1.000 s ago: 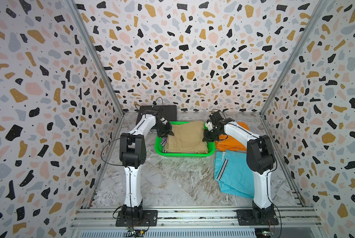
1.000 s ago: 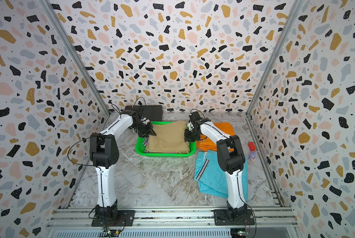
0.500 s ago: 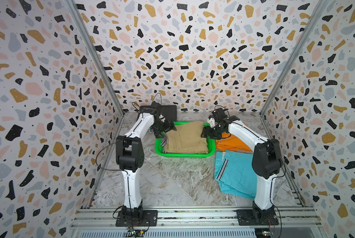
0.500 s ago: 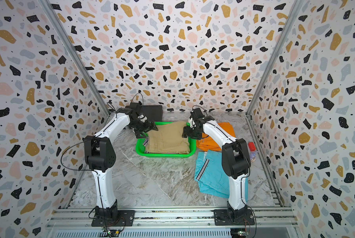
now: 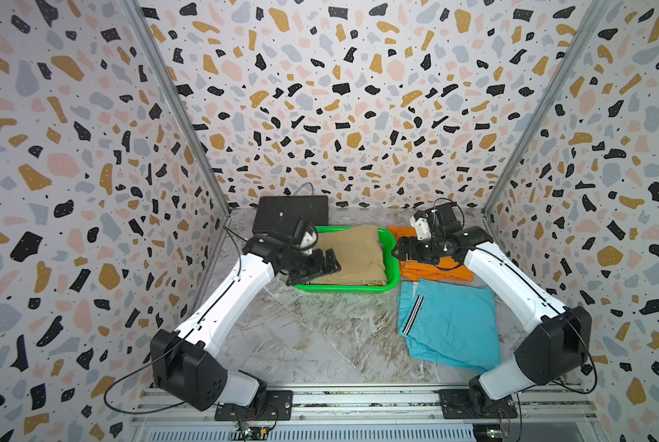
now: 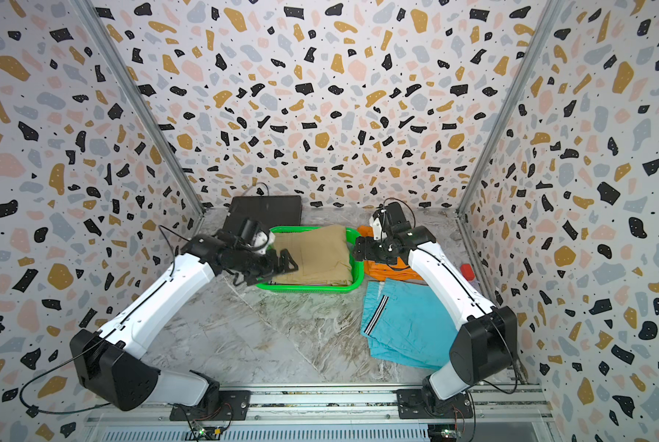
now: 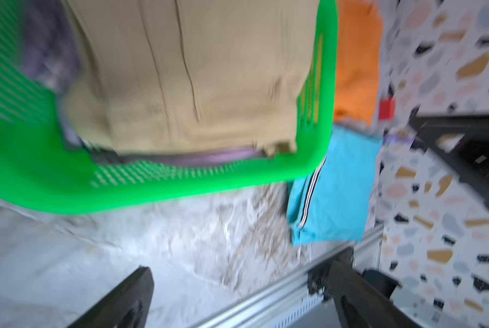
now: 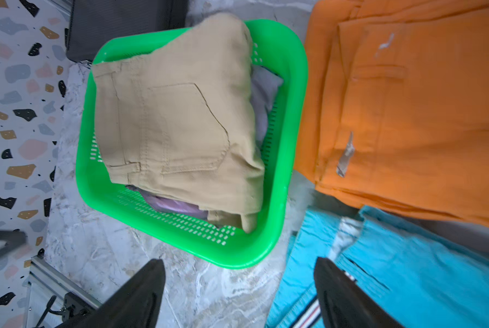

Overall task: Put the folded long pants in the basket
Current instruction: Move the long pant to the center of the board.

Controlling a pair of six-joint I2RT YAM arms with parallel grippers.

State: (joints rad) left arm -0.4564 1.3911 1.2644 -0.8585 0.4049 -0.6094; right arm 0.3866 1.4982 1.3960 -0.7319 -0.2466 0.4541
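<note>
At the centre of both top views, a bright green basket (image 5: 343,287) (image 6: 309,289) is sitting on a marbled table (image 5: 301,336). Folded tan pants (image 5: 354,256) are lying on top inside it, covering most of the floor, with one far corner riding up over the back rim. In the right wrist view, lilac pants (image 8: 175,204) are peeking out from beneath the tan pair, also inside the basket.

Right of the basket in a top view, folded orange pants (image 5: 427,269) are lying on the table just beside its right wall. Below them in the frame, turquoise pants (image 5: 450,329) with striped trim are lying flat, close against the orange pair. Upper left of the basket, a flat black box (image 5: 286,214) is sitting by the back wall.

The left gripper (image 5: 326,262) is hovering over the basket's left side, its jaws spread wide and grasping nothing. The blurred left wrist view is showing bare table between its fingers (image 7: 118,301). The right gripper (image 5: 400,250) is hovering at the basket's right rim above the orange pants, its jaws likewise parted and empty.
</note>
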